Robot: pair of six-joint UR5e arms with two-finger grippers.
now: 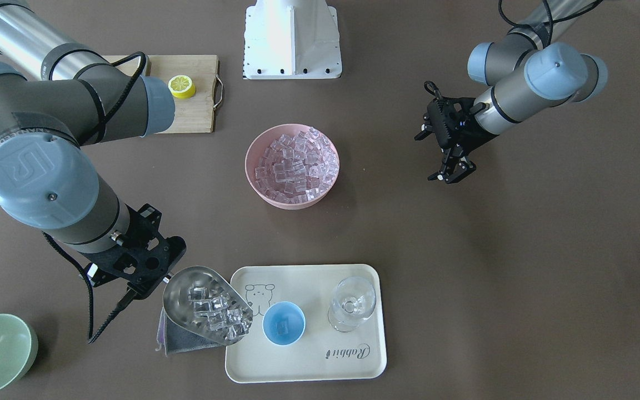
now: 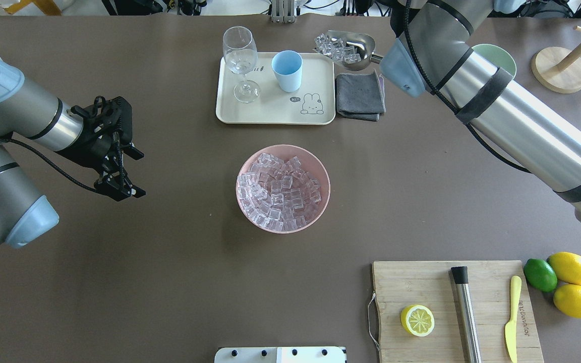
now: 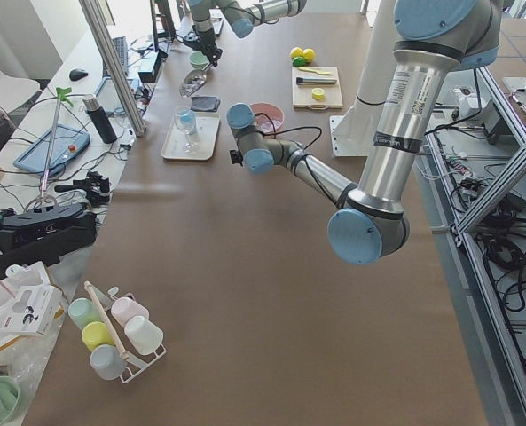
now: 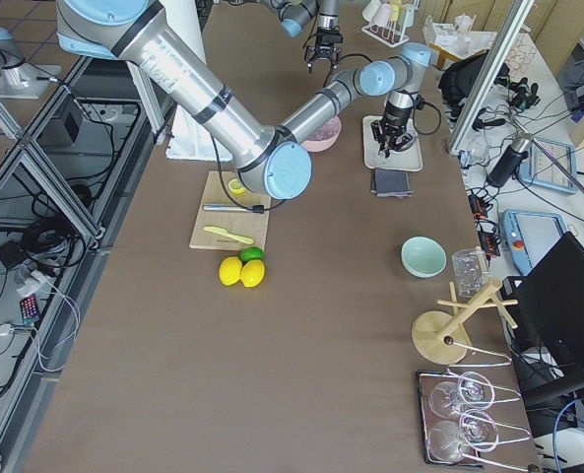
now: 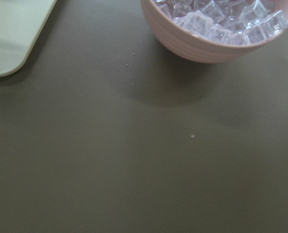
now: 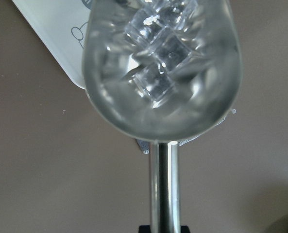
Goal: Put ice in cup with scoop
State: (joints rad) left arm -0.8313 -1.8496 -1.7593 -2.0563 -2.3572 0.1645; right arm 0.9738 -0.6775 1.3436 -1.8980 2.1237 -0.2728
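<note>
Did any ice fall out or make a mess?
No cubes lie loose on the table. The scoop holds its ice near the cup. Only a few tiny pale specks sit near the pink bowl; too small to identify.

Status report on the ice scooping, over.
Right gripper shut on shiny silver metal scoop, loaded with clear ice cubes, mouth just short of small light-blue cup. Left gripper open, empty, near pink bowl. Nothing between scoop and cup.

The scoop (image 1: 180, 300) is shiny smooth metal, the ice (image 1: 295, 164) glassy, the cup (image 2: 288, 75) matt, the board (image 2: 431, 282) wood
</note>
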